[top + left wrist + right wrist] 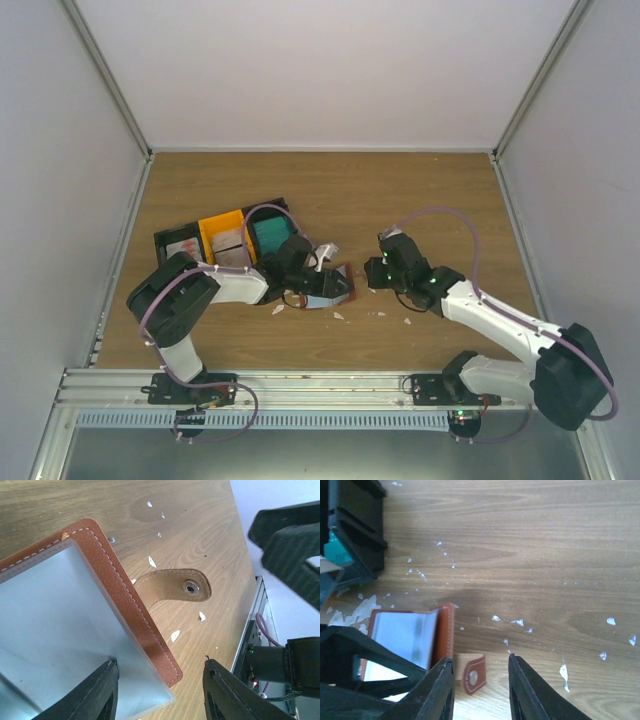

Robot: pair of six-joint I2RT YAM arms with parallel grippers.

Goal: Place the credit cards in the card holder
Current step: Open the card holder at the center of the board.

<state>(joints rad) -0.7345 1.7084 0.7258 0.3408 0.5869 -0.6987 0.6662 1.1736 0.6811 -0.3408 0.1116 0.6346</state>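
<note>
Card holder, reddish-brown stitched leather folder: where is it lying?
— It is lying open on the brown wooden table, between both arms, clear plastic sleeve facing up, snap tab sticking out sideways.
— Grippers?
— Left gripper is standing spread, straddling the holder's edge, one finger over the sleeve. Right gripper is hovering spread over the tab, gripping nothing.
— Cards?
— Teal rectangular cards are sitting in the black bin, near the holder's left.
</note>
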